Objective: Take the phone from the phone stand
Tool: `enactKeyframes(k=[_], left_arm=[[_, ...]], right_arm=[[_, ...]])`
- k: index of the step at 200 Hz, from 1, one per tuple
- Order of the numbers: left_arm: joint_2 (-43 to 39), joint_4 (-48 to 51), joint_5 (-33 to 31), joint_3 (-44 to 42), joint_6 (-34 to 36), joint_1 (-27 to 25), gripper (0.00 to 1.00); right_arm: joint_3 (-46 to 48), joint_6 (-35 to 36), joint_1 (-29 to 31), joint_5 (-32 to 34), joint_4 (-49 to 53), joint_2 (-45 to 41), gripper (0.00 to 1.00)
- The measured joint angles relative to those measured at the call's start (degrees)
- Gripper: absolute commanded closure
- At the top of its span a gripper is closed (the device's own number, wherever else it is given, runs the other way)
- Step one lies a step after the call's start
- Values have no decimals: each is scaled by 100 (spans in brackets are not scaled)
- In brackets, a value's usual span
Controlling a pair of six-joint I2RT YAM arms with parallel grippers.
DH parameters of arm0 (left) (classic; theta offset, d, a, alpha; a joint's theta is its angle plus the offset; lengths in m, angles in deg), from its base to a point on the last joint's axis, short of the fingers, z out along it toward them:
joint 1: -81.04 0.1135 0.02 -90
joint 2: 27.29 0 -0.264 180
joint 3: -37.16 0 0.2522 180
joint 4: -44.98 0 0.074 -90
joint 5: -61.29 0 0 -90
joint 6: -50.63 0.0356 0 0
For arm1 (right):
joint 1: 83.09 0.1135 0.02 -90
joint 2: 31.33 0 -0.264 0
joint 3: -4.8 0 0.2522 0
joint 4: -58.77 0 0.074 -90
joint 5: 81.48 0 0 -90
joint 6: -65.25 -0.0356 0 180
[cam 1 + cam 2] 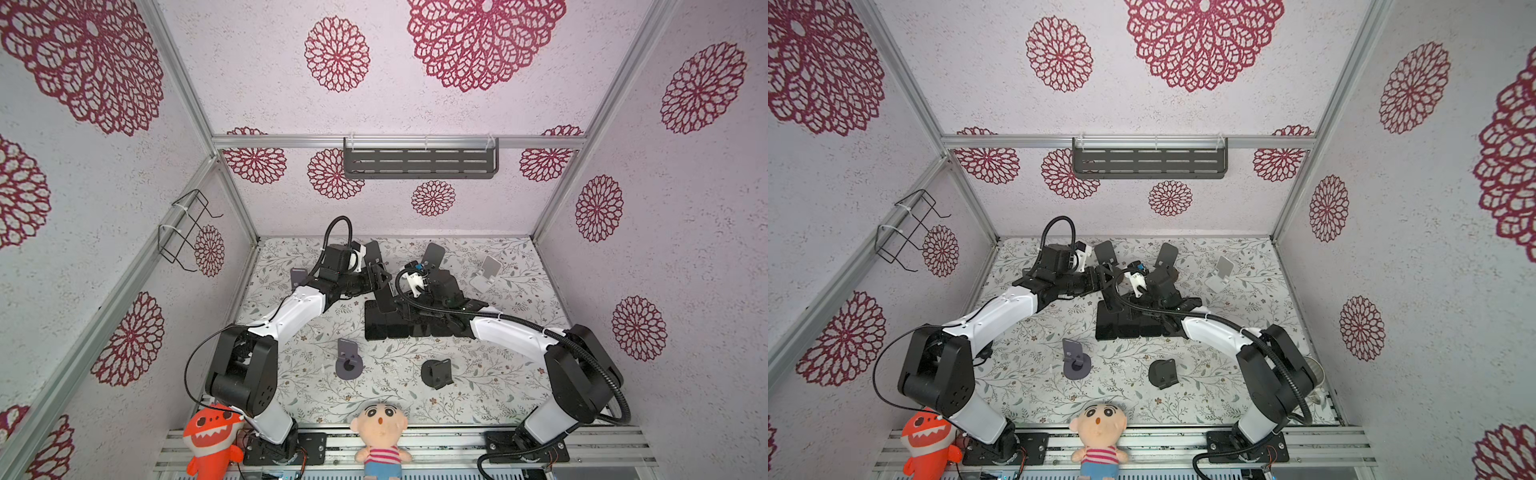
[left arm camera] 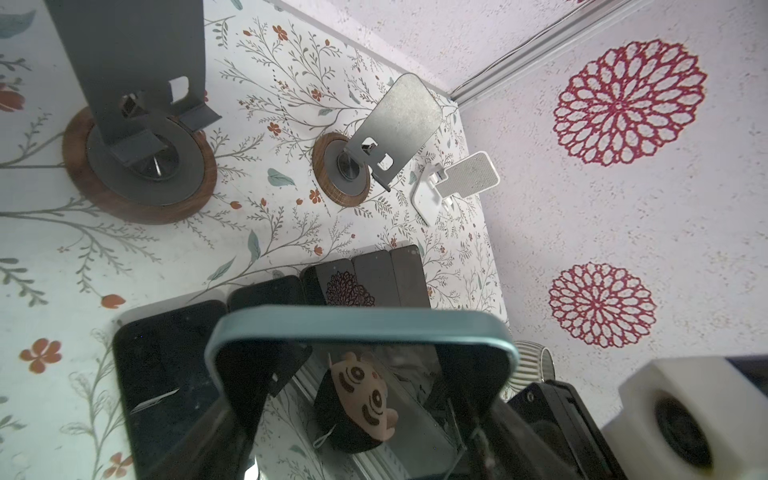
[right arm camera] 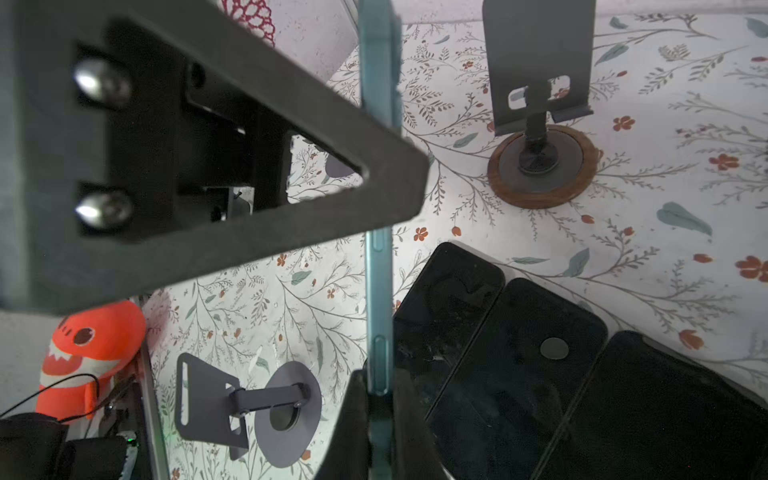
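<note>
So the phone (image 3: 380, 291) is already off any stand. It's held up in the air, on edge, by the left end of the row of phones (image 3: 511, 353) laid flat on the counter (image 3: 623, 187).

Starting on the left: the left fingers (image 1: 377, 277) are spread wide and wrapped across the phone's width. On the right, the right fingers (image 3: 355, 424) are pinched nearly shut over its thin faces, down near one end.

That double hold is probably where trouble could be expected. If the two arms get moved in different directions before one side is let go, the phone could be twisted or yanked loose. If the left side gets released, everything hangs on one small pinch on slick glass. A swing or slip seems likely enough then, and a drop would land on the flat phones. Further right, the empty stand (image 3: 540, 54) could get clipped on a careless swing.
</note>
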Motion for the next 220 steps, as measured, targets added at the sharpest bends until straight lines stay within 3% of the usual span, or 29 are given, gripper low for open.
enactKeyframes(k=[13,40,89,109,164,184,220], left_arm=[[0,-103,20,-42,-15,2,42],[-22,-448,122,-212,-116,11,0],[-278,-1545,872,-820,-345,61,3],[-286,-2072,1196,-1032,-437,127,12],[-63,-3571,1956,-1252,-975,195,49],[26,-3624,2052,-1241,-986,127,49],[127,-3978,2144,-1241,-1141,42,32]], right_arm=[[7,-9,-9,0,-17,0,100],[9,-35,-57,-44,-35,-2,100],[46,-229,-730,-525,87,-9,100],[74,-273,-1097,-922,216,-61,100],[507,-719,-1860,-2225,70,-575,100],[507,-826,-1906,-2487,-133,-647,100],[562,-1182,-1910,-2924,-658,-658,100]])
